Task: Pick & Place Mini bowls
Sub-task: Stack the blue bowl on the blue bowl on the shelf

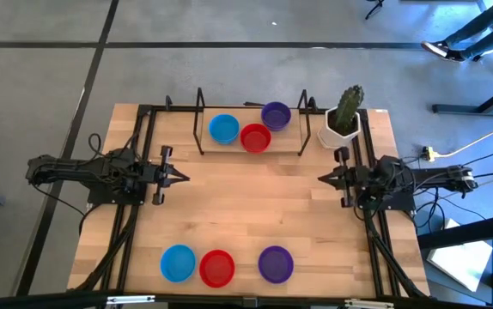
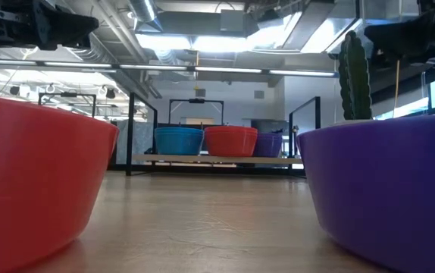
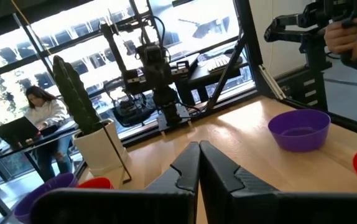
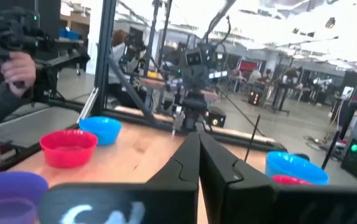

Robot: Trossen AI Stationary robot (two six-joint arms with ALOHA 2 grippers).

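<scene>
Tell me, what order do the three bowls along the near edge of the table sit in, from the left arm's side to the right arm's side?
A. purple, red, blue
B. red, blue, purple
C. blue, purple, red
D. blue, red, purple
D: seen from above, the blue bowl lies nearest the left arm's side, the red bowl is in the middle, and the purple bowl is nearest the right arm's side.

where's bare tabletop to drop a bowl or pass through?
The biggest free patch is mid-table, between the left hand and the right hand, from the rack to the near row of blue bowl, red bowl and purple bowl. It is crowded on the rack shelf, where three bowls sit close, and by the cactus pot.
</scene>
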